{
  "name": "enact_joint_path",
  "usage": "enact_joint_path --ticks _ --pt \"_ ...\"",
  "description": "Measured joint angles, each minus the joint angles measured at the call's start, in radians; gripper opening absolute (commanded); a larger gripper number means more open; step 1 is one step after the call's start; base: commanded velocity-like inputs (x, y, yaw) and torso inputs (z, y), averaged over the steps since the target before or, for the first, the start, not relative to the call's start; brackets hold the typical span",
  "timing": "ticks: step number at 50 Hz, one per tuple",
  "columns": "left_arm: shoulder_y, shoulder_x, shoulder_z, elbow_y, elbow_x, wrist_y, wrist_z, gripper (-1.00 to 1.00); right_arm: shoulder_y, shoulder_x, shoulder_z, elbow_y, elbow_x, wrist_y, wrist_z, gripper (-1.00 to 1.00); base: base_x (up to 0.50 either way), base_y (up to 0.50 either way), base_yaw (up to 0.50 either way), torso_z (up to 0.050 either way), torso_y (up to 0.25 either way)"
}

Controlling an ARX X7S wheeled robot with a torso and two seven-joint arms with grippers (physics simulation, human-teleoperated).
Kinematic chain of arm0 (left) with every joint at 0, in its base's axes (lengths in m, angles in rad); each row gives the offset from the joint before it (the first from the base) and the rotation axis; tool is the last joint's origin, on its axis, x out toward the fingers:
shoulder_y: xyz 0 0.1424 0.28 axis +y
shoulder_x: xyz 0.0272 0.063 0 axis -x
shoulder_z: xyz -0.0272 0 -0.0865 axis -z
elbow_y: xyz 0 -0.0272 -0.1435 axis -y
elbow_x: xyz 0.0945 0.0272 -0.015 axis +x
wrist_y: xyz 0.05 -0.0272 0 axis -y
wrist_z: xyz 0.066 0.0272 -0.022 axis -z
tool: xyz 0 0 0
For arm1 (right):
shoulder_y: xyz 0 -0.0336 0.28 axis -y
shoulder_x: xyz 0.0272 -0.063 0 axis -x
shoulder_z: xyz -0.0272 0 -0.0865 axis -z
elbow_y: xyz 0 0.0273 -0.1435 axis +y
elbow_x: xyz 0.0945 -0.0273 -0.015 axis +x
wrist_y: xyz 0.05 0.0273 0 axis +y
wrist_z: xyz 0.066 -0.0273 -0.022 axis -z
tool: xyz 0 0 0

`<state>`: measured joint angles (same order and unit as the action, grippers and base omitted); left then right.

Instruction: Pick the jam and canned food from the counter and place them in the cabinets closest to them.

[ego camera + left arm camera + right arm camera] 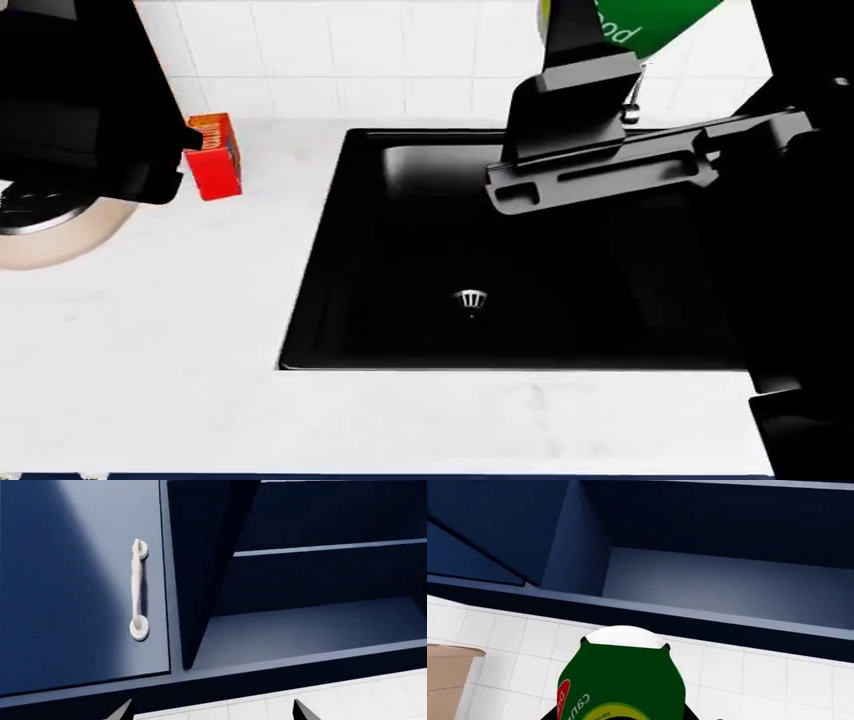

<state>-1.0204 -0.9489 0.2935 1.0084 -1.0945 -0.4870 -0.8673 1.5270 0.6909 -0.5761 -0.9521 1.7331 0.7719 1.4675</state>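
Canned food (620, 680): up in the air, pinched in the right gripper (587, 40), green label with a white top, sitting just below an open navy cabinet (707, 580) with a bare shelf
Right gripper: closed onto the can, raised over the black sink (400, 250) in the head view
Left gripper (210, 712): only two fingertips poke into its wrist view, spread apart, nothing between them; it faces a closed cabinet door (80, 580) with a pale handle (138, 590), next to open shelves
Counter (160, 340): white marble look, with a red box (214, 155) by the tiled wall
Jam: can't spot it anywhere
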Motion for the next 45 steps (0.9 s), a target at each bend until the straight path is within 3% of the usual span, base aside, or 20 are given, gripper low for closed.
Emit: enact_joint_path --ticks 19,24,45 --pt "-0.022 -0.003 0.02 -0.001 -0.005 -0.002 -0.003 1.0 0.049 0.0 -0.011 0.017 0.043 0.0 0.017 -1.0 0.12 -0.49 0.0 0.0 0.001" --pt "-0.04 0.004 0.032 -0.013 -0.008 -0.01 0.002 1.0 0.072 -0.001 -0.019 0.048 0.056 0.009 0.01 -1.0 0.0 0.0 0.0 0.002 0.0" --pt "-0.22 0.043 0.085 -0.094 -0.044 -0.11 0.031 1.0 0.22 -0.017 -0.075 0.179 0.148 0.072 0.002 -1.0 0.5 -0.01 0.0 0.0 0.001"
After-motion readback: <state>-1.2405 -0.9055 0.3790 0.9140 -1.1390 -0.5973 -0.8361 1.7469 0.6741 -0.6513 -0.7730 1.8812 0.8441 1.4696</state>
